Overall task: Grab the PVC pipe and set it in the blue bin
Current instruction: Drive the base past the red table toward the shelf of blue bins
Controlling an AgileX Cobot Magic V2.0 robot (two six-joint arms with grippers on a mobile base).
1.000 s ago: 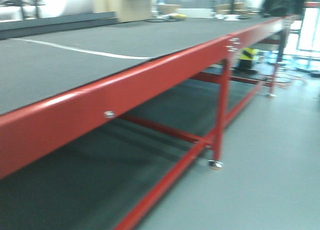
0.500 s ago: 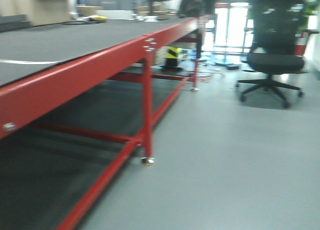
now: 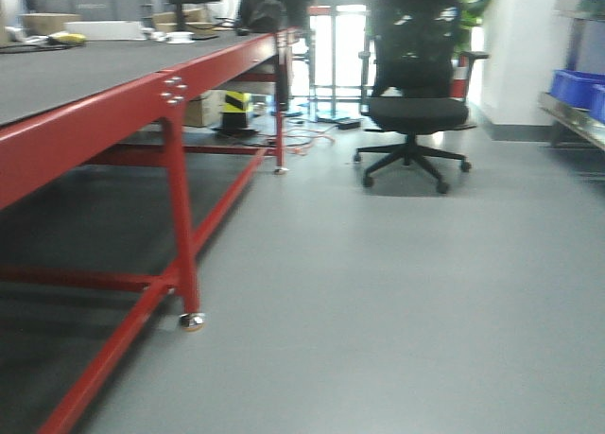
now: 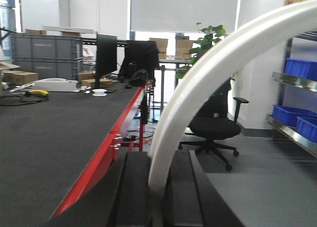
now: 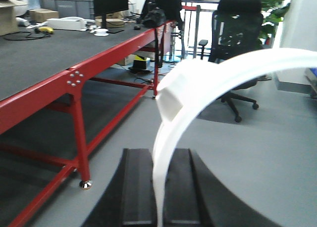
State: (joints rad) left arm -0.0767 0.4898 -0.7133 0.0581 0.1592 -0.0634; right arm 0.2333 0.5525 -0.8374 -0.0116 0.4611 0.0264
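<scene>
While the front view looked down the aisle, the long red-framed surface ran along the left, with boxes and a monitor blurred at its far end. One red leg stood on a small caster at the lower left of the grey floor, and a yellow-and-black object sat beneath the far part of the frame. Further right a black office chair stood on the floor, between the surface and the shelving. At the far right edge the blue bins sat on a metal shelf, well apart from the surface.

In the left wrist view, grey crates and a dark monitor stood at the far end of the surface. The left claw sat low in the middle, its dark fingers narrow. A curved white strip rose from the slit between them and arched right, across the chair and a potted plant. The strip hid the gap, so I could not tell whether the claw pinched anything.

The right claw was just as narrow and just as masked. A blunt off-white block sat on its strip. Whether that block was the PVC pipe I could not tell, and no view showed the pipe plainly.
</scene>
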